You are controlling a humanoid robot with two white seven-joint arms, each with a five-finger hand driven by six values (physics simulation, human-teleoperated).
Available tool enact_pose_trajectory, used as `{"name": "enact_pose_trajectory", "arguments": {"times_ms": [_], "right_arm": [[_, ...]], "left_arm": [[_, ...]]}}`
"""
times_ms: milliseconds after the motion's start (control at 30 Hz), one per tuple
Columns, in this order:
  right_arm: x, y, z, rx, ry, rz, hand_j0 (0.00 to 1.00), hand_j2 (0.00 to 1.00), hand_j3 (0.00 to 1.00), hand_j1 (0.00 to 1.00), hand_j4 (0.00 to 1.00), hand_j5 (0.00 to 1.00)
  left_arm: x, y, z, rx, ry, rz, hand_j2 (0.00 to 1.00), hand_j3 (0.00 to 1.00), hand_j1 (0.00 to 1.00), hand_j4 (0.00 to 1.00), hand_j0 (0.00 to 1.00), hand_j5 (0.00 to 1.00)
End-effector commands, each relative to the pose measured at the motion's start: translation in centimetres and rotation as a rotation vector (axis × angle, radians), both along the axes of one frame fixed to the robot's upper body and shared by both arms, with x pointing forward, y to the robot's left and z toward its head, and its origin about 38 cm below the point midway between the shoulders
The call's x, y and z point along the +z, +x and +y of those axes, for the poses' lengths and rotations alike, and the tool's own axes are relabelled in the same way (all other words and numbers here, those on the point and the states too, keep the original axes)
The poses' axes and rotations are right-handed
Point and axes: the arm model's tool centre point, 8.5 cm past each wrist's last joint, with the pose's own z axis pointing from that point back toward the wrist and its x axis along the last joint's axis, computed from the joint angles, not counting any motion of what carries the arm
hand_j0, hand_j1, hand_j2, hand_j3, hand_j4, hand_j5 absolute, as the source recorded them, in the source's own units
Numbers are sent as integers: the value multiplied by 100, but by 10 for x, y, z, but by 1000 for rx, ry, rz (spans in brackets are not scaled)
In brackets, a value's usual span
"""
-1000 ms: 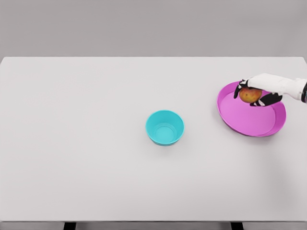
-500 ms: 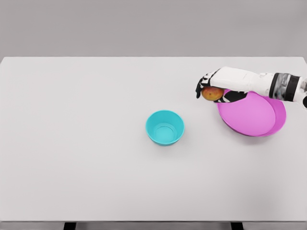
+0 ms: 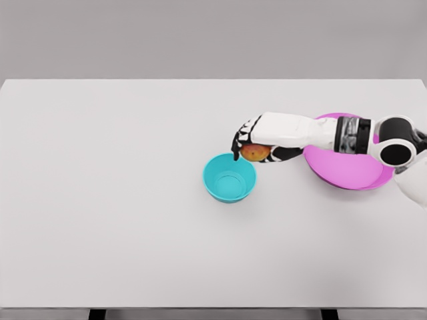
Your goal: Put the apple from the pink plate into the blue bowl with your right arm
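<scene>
The apple (image 3: 254, 153) sits gripped in the right hand (image 3: 257, 141), fingers curled around it, held over the blue bowl's (image 3: 229, 177) upper-right rim. The bowl's centre lies down-left; the pink plate (image 3: 353, 167) lies to the right.

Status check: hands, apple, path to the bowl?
Right hand shut on apple, at the blue bowl's upper right rim. Left hand not in view. Pink plate empty behind. Nothing blocking the bowl.
</scene>
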Motion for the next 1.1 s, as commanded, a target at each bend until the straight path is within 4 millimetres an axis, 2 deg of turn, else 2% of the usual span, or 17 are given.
{"name": "enact_pose_trajectory", "arguments": {"times_ms": [0, 267, 667, 700, 733, 800, 1067], "right_arm": [[-2, -4, 9, 22, 4, 6, 54, 54, 54, 54, 54, 54], [-16, -14, 41, 93, -2, 20, 54, 54, 54, 54, 54, 54], [-20, -14, 43, 98, -14, 25, 55, 55, 55, 55, 55, 55], [-20, -14, 43, 98, -14, 25, 57, 57, 57, 57, 57, 57], [-20, -14, 44, 98, -13, 26, 66, 66, 66, 66, 66, 66], [-20, -14, 44, 99, -12, 25, 100, 100, 100, 100, 100, 100], [-19, -15, 44, 100, -12, 24, 100, 100, 100, 100, 100, 100]], "left_arm": [[0, 0, 0, 0, 0, 0, 100, 100, 100, 100, 100, 100], [0, 0, 0, 0, 0, 0, 100, 100, 100, 100, 100, 100], [0, 0, 0, 0, 0, 0, 100, 100, 100, 100, 100, 100], [0, 0, 0, 0, 0, 0, 100, 100, 100, 100, 100, 100], [0, 0, 0, 0, 0, 0, 100, 100, 100, 100, 100, 100], [0, 0, 0, 0, 0, 0, 100, 100, 100, 100, 100, 100], [0, 0, 0, 0, 0, 0, 100, 100, 100, 100, 100, 100]]}}
